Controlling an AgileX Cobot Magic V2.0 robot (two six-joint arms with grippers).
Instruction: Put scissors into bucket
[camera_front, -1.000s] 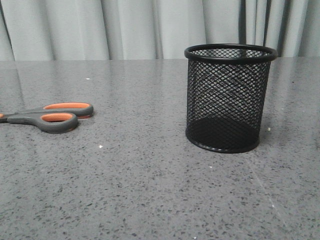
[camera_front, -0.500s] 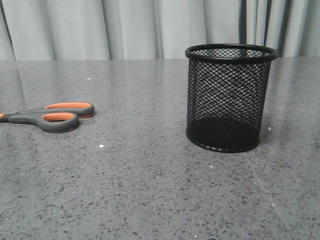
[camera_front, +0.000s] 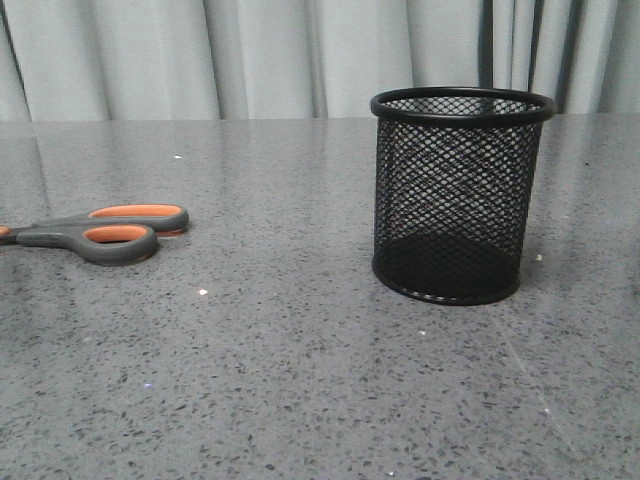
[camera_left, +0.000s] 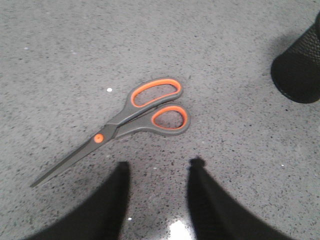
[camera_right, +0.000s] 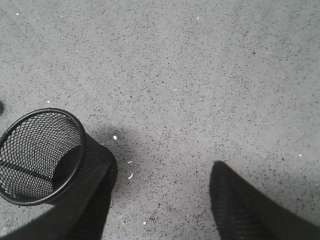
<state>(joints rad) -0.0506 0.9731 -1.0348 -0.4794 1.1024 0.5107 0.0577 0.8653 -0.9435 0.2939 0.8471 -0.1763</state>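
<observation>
The scissors, dark grey with orange-lined loops, lie flat at the table's left; their blades run out of the front view. The black mesh bucket stands upright at centre right, empty. In the left wrist view the scissors lie closed just ahead of my left gripper, which is open and empty above the table. The bucket shows at that view's edge. My right gripper is open and empty, with the bucket below and off to one side. Neither gripper shows in the front view.
The grey speckled table runs back to a pale curtain. A few small white crumbs lie by the bucket's base.
</observation>
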